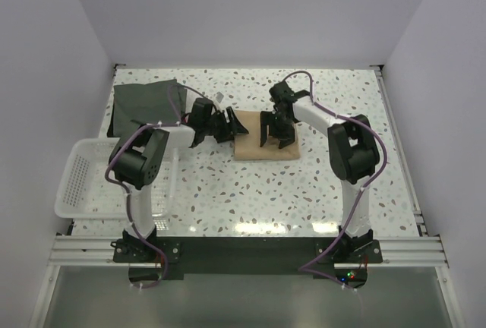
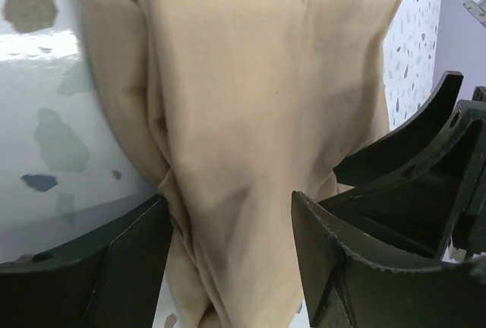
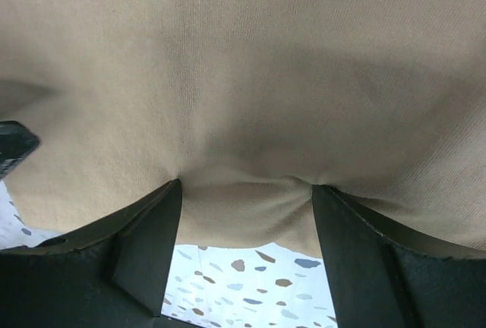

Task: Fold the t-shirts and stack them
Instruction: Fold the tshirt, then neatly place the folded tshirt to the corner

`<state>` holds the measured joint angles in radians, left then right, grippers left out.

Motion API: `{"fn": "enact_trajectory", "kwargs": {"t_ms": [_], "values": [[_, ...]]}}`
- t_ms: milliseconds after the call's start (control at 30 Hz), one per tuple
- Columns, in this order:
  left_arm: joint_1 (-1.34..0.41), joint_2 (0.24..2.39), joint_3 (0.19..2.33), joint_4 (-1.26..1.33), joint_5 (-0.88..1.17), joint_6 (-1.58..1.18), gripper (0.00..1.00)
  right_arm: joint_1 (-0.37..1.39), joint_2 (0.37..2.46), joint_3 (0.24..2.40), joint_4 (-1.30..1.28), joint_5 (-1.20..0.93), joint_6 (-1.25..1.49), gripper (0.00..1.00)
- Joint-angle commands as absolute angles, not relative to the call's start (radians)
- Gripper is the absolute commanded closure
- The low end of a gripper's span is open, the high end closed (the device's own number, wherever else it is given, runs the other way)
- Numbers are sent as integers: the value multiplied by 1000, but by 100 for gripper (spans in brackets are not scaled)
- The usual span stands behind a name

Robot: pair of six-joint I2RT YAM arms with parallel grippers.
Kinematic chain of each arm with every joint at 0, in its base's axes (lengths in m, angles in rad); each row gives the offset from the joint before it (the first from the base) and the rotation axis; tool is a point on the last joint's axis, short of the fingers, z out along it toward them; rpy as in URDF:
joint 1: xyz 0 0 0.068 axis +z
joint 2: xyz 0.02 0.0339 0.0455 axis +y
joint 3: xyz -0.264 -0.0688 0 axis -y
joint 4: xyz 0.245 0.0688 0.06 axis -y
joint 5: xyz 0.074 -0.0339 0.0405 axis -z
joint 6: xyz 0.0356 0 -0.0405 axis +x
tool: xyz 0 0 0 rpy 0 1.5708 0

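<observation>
A folded tan t-shirt [image 1: 252,149] lies mid-table. My left gripper [image 1: 234,126] is at its left edge, open, with a bunched fold of the tan cloth [image 2: 250,77] filling the gap between its fingers [image 2: 129,267]. My right gripper [image 1: 275,137] is over the shirt's top, open. Both of its fingertips [image 3: 163,214] press into the tan cloth [image 3: 243,55], which puckers between them. A dark grey-green t-shirt [image 1: 144,104] lies flat at the back left. No red t-shirt shows.
A white mesh basket [image 1: 83,180] hangs over the table's left edge beside the left arm. The right gripper's black fingers [image 2: 410,146] show close by in the left wrist view. Speckled tabletop [image 1: 250,191] lies in front of the tan shirt.
</observation>
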<state>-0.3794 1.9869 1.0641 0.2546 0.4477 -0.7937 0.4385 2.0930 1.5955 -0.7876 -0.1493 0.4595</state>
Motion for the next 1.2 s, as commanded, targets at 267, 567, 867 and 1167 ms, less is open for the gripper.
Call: {"fn": "enact_trajectory", "kwargs": {"t_ms": [267,567,867,1167], "values": [[-488,2121,1173,26,311,-772,51,457,2068,1528,-762,-189,457,27],[-502,2097,1287,-175,128,-638,100,456,2026,1532,-776,-189,442,26],[-514,2063,1506,-445,-118,-402,100,457,1964,1519,-818,-146,411,25],[-564,2141,1615,-609,-261,-290,100,456,1939,1494,-824,-146,399,25]]}}
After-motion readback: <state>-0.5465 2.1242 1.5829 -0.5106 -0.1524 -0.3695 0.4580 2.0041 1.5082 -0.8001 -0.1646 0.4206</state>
